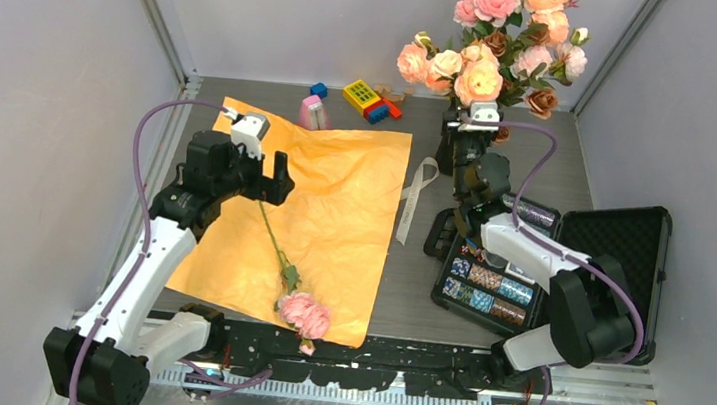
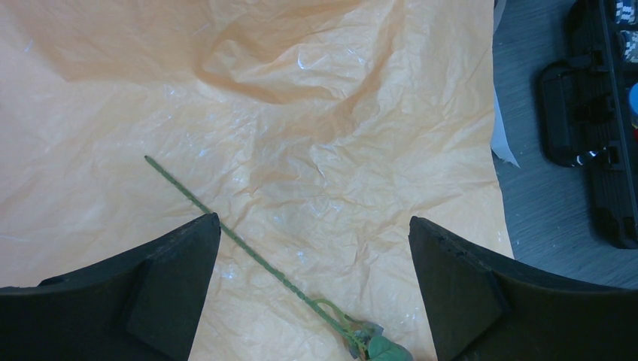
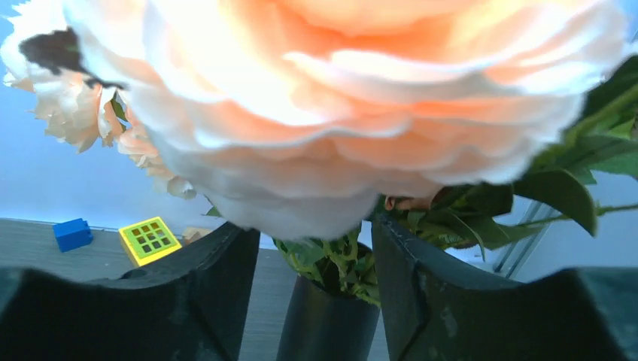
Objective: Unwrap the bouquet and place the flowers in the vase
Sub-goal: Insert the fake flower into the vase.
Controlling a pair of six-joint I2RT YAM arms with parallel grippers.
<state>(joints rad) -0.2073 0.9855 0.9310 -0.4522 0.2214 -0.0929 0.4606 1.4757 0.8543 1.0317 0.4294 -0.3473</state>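
Flat-spread orange paper [image 1: 335, 200] covers the left-centre; most flowers [image 1: 496, 1] stand in the black vase [image 3: 327, 323] at the back, right of centre, and one rose [image 1: 304, 313] lies at the paper's near edge, stem pointing away. Over that stem hangs the left gripper [image 2: 312, 226], jaws wide and empty. The right gripper [image 3: 316, 233] sits at the vase neck under the blooms, jaws partly parted, gripping nothing; a cream ribbon [image 1: 419, 194] lies beside the paper.

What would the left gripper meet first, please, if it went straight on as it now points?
Most likely the crinkled orange paper, which fills the view between the open fingers of the left gripper. The green stem lies on it beside one finger and might be touched first; depth is unclear.
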